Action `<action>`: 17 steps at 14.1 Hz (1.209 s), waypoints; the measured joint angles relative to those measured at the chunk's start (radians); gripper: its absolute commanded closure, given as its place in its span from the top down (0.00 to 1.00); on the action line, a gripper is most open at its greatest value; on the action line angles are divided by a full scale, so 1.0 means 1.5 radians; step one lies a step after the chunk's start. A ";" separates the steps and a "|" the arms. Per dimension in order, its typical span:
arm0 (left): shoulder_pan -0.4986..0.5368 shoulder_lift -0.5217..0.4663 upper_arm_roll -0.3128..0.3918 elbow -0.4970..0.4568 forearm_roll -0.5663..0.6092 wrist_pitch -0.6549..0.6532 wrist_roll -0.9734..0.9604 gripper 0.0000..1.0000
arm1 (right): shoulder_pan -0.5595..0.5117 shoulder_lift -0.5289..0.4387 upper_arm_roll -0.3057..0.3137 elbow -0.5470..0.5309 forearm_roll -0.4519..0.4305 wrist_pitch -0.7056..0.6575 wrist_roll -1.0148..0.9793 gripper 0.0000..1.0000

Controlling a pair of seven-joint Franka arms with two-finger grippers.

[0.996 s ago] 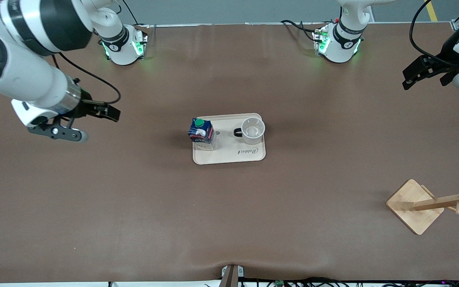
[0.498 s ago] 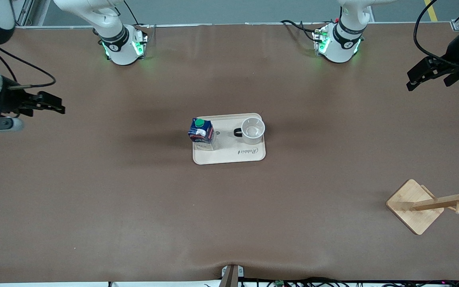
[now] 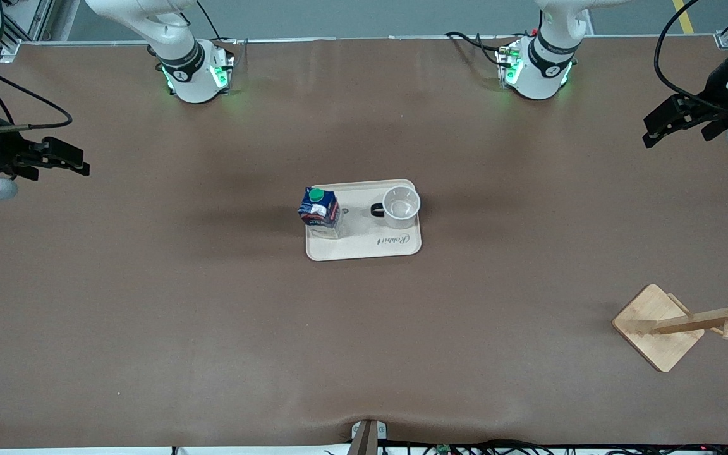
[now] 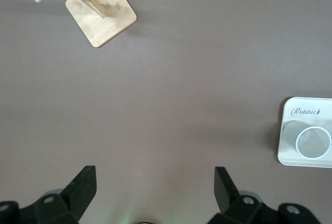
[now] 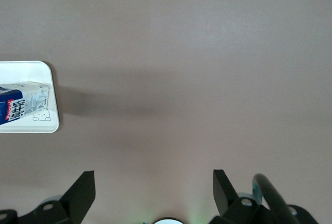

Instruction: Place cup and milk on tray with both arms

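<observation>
The right gripper [image 3: 54,158] has pulled away from the tray [image 3: 364,246]; left gripper [image 3: 670,123] has stayed clear of it, both open. Cup [image 3: 400,206] and milk [image 3: 320,210] stand on the tray; the task looks finished.

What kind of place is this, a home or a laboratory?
Most likely a robot laboratory: two arm bases bolted along one bare brown table, cables at its edge, and only a tray and a wooden rack on it.

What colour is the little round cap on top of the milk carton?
Green. The cap sits on the dark blue milk carton; the front view shows it best.
</observation>
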 measured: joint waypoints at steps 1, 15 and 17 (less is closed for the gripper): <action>0.000 0.000 0.000 0.000 0.000 0.003 0.000 1.00 | -0.001 -0.003 0.000 0.000 0.000 0.000 0.000 1.00; -0.001 0.000 0.002 0.000 0.000 0.005 0.000 1.00 | -0.027 -0.006 -0.008 0.007 -0.010 0.006 0.040 1.00; -0.001 0.000 0.002 0.000 0.000 0.005 0.000 1.00 | -0.028 -0.006 -0.008 0.007 -0.011 0.006 0.043 1.00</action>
